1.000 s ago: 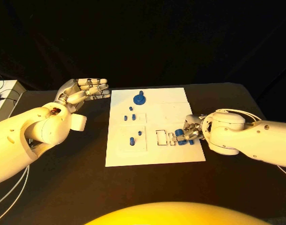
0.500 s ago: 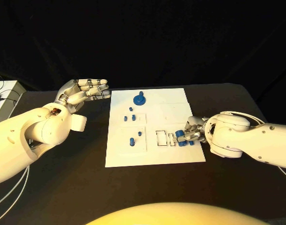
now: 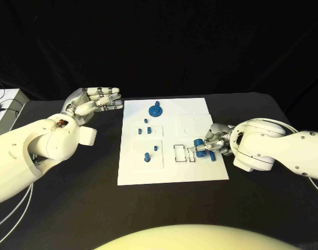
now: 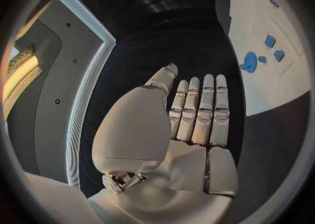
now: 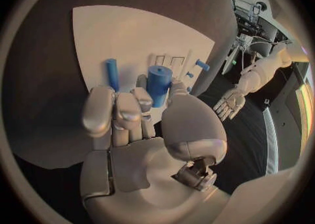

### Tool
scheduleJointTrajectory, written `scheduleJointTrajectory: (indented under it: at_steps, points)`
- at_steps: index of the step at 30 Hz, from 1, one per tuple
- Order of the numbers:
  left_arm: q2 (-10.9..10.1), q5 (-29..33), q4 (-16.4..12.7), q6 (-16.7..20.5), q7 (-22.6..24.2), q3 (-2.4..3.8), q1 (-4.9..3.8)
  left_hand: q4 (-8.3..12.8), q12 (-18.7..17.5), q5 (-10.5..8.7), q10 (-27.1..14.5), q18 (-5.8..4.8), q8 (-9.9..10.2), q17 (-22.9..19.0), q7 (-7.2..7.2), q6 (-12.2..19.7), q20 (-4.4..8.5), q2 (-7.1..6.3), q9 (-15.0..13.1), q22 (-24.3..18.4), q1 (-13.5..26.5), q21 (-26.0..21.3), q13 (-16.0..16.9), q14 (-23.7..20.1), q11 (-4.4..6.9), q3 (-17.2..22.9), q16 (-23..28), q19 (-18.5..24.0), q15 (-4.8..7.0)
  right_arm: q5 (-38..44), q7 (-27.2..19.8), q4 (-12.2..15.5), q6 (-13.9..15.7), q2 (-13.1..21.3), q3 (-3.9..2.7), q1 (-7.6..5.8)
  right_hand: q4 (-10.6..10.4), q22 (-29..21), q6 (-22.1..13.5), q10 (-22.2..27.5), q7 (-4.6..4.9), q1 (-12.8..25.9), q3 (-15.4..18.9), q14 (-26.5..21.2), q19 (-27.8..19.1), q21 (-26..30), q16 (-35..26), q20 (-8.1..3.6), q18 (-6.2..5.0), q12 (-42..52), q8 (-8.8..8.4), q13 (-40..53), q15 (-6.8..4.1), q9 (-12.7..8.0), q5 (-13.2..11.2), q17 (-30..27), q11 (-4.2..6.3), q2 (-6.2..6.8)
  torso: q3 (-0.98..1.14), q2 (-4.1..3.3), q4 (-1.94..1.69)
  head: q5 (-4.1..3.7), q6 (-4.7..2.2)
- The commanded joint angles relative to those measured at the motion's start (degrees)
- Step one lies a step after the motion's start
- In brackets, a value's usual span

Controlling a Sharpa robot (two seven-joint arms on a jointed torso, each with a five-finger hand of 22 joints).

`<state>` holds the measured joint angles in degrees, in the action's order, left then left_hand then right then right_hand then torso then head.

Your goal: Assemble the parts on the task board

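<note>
My right hand (image 3: pixel 217 143) grips a blue cylinder (image 5: pixel 158 84) at the right middle of the task board (image 3: pixel 174 169); my left hand (image 3: pixel 92 102), upper left, is released and empty. Several parts (image 3: pixel 150 129) look seated; this one isn't yet

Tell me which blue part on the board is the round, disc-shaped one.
The disc at the board's far end, nearest the left hand. The other blue parts are small pegs and blocks; this one is wide and round.
</note>
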<state>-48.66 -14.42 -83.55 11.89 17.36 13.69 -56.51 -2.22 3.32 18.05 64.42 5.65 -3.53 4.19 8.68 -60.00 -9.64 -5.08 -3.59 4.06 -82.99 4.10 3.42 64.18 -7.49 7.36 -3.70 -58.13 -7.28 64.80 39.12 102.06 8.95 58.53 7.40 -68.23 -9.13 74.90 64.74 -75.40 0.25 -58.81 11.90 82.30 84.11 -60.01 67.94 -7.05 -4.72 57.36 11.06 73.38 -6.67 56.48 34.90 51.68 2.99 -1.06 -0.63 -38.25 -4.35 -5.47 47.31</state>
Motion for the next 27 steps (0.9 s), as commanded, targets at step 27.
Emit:
scheduleJointTrajectory:
  at_steps: [27]
  points:
    - [-0.02,0.33,-0.28,-1.55,0.06,0.04,0.02,0.13,0.05,0.22,-0.20,-0.56,-0.04,0.06,0.23,0.23,-0.01,-0.13,0.00,-0.02,-0.45,-0.11,-0.05,-0.09,-0.27,0.43,0.21,0.45,0.18,1.69,-0.38,-3.11,0.16,-7.93,0.13,1.11,3.53,8.06,0.26,-0.07,-0.08,-1.45,-2.80,0.18,2.98,-0.19,-0.25,-0.29,1.06,-0.69,0.09,-0.20,0.07,-0.17,-1.29,0.04,0.45,-1.89,0.01,-0.04,-0.06,0.41,-0.04]
